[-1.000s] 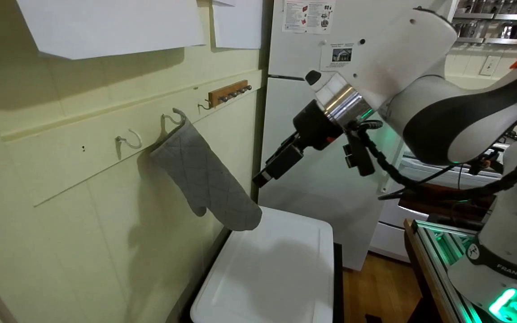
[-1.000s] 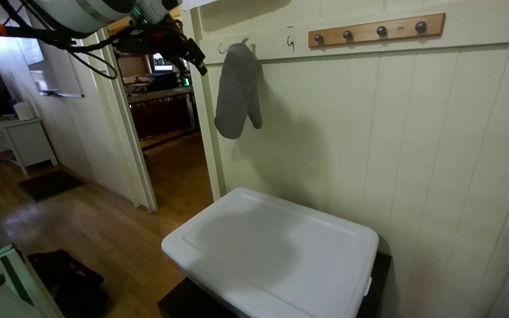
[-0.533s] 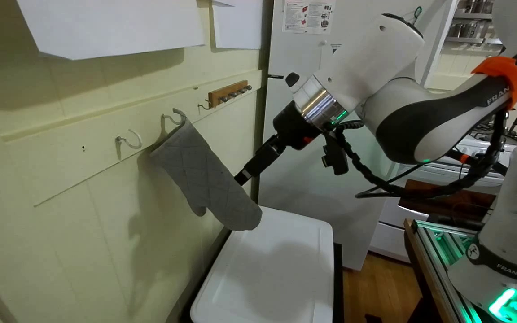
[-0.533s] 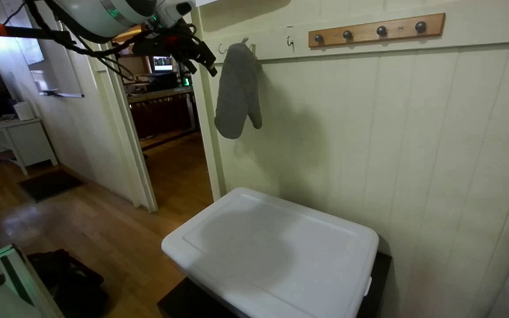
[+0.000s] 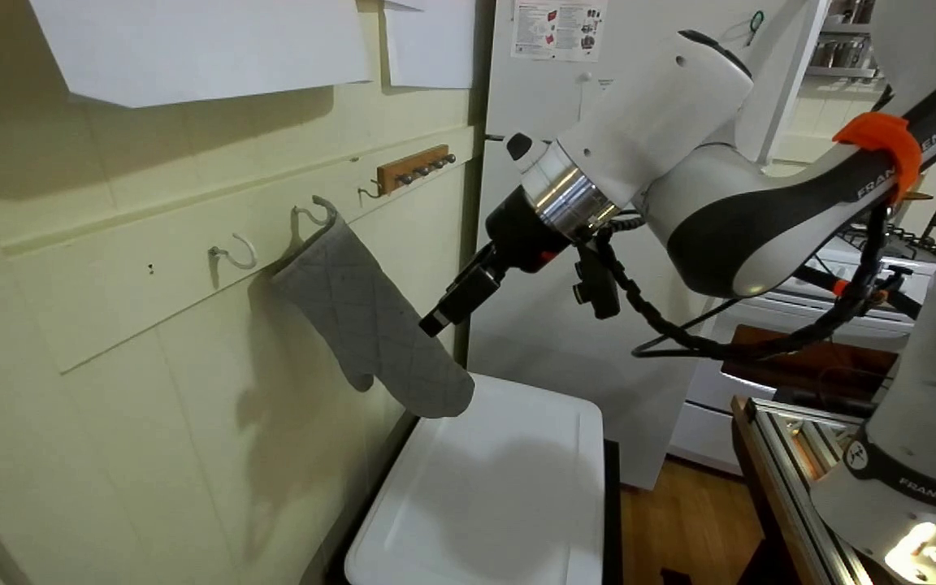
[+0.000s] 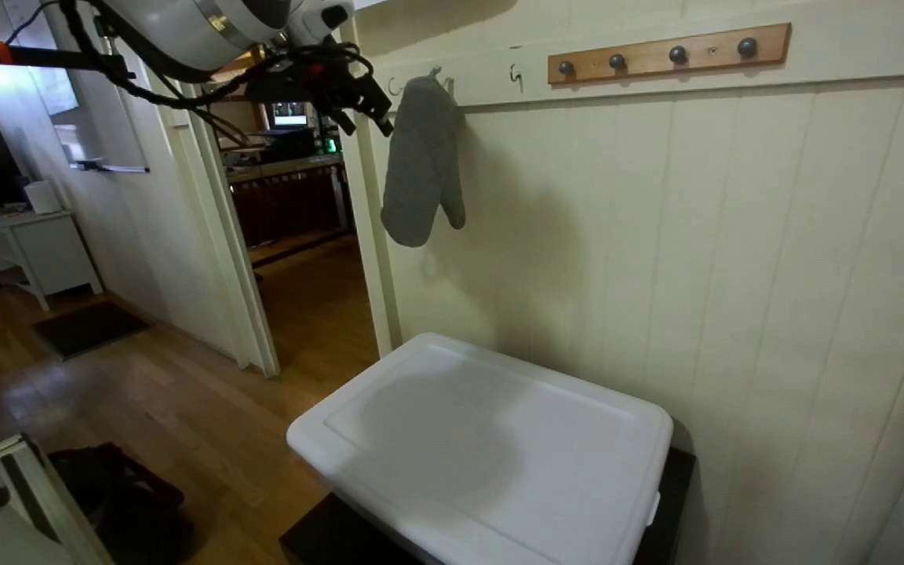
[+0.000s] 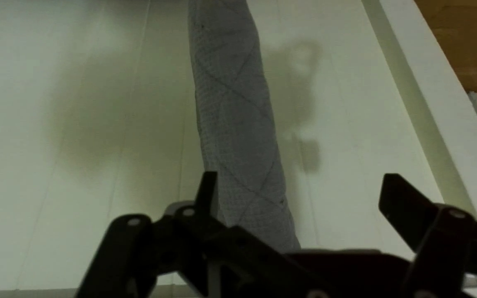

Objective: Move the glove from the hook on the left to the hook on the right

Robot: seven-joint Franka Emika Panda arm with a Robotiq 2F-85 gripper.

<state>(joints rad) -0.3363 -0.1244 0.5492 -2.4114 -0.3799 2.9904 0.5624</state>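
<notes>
Black two-fingered tool (image 7: 299, 179) is spread, seemingly to grasp the quilted grey fabric glove (image 5: 366, 313) on a curved metal hook (image 5: 306, 214).

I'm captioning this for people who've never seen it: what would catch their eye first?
Probably the big white robot arm with its orange band, filling the right side of an exterior view. Next, the gray glove hanging from a wall hook, with the open gripper close to it. The broad white lid, low in both exterior views, also stands out.
</notes>
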